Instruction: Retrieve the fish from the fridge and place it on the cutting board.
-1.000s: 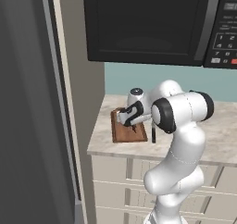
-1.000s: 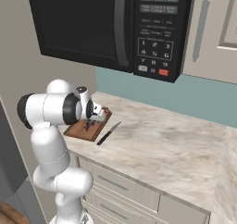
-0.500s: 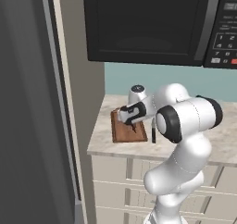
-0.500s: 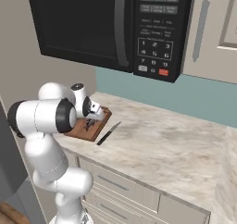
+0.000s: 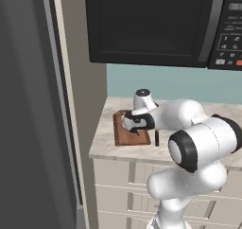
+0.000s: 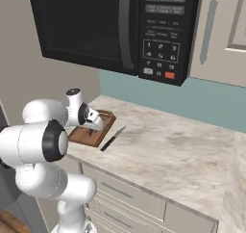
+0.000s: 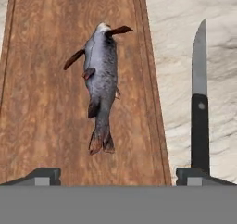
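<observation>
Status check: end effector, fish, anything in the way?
End effector open, empty, above the brown wooden cutting board. Small grey-brown fish lies flat on board, released. Slim dark knife beside board on counter, not in the way.

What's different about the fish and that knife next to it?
The fish lies on the wooden cutting board; the knife lies beside the board on the marble counter. The fish is grey, plump and curved with reddish fins; the knife is slim and straight, with a dark handle. Both lie flat, lengthwise, roughly parallel.
</observation>
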